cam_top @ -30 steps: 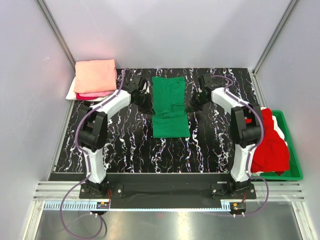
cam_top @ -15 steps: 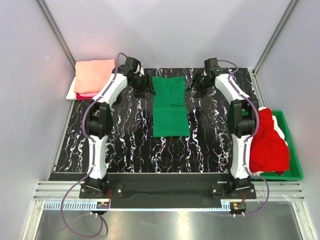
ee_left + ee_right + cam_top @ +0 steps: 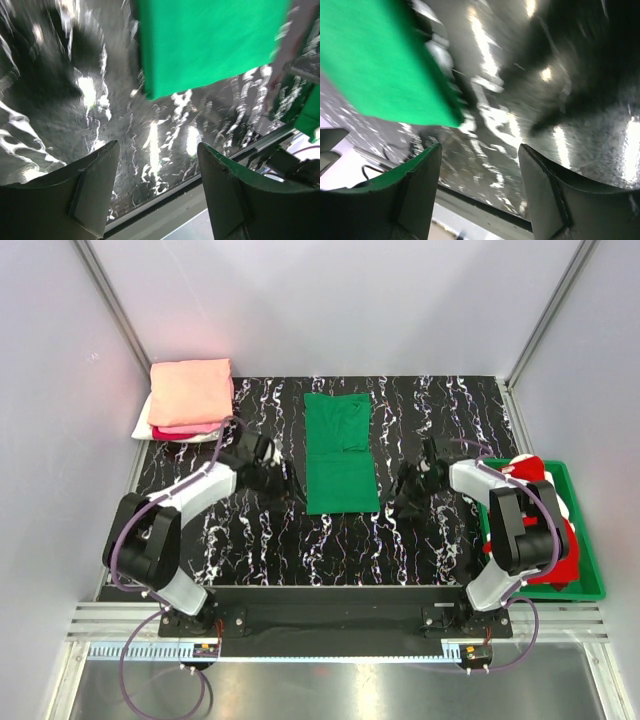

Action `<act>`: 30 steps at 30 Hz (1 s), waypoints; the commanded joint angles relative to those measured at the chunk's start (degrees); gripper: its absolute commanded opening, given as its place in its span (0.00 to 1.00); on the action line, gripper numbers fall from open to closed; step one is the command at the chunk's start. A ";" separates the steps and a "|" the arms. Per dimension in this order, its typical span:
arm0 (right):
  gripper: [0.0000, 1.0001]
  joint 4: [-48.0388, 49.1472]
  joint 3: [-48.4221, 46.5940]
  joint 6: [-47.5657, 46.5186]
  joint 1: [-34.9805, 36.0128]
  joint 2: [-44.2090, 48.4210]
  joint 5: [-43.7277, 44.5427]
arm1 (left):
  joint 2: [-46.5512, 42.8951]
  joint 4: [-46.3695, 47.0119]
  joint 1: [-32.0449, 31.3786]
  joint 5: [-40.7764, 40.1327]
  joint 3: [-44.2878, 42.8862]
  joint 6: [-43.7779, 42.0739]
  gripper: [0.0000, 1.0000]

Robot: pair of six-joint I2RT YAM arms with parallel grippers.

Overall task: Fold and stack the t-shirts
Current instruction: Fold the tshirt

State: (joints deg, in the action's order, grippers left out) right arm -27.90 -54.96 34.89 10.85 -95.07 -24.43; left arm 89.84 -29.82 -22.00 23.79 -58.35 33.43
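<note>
A bright green t-shirt (image 3: 340, 452) lies flat as a long folded strip in the middle of the black marbled table (image 3: 250, 540). My left gripper (image 3: 276, 480) sits open just left of the shirt's near corner, with nothing between its fingers. In the left wrist view that shirt (image 3: 210, 40) fills the top, beyond the open left gripper (image 3: 157, 150). My right gripper (image 3: 403, 502) is open right of the near corner, holding nothing. The right wrist view has the shirt (image 3: 380, 65) at upper left, ahead of the right gripper (image 3: 480, 150). A red t-shirt (image 3: 545, 530) lies crumpled at the right.
A stack of folded shirts sits at the back left corner, salmon-peach (image 3: 190, 390) on top, hot pink (image 3: 185, 428) under it and white (image 3: 143, 426) at the bottom. The green plastic bin (image 3: 592, 570) holding the red shirt stands beyond the table's right edge. Grey walls enclose the table.
Both grippers have gone from shut to open. They swung up to the green shirt's far end, then back down to beside its near corners. The shirt lies still.
</note>
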 commanded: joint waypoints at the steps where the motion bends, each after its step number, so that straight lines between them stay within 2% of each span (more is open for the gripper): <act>1: 0.70 8.90 4.50 0.88 0.22 2.52 -3.52 | -2.83 13.99 -1.46 1.43 7.80 5.94 0.70; 5: 0.70 11.11 6.09 0.53 0.22 0.77 -3.79 | -2.22 21.37 -2.34 1.44 12.99 9.54 0.71; 11: 0.66 14.89 6.44 1.58 0.31 -3.37 -5.28 | 1.73 23.85 -4.28 0.38 12.82 11.48 0.70; 25: 0.38 19.19 7.23 2.72 1.54 -8.11 -7.30 | 9.38 28.07 -6.56 -1.38 11.41 14.38 0.56; 27: 0.30 19.72 7.32 2.90 1.72 -8.47 -7.48 | 9.65 28.24 -6.56 -1.38 11.15 14.47 0.54; 30: 0.27 19.99 7.32 3.07 1.72 -8.82 -7.39 | 9.83 28.15 -6.57 -2.17 11.06 14.47 0.49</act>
State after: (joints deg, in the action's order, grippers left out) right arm -8.60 -48.53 38.59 11.79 -102.28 -34.15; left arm 98.00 -1.58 -28.21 24.25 -46.65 48.58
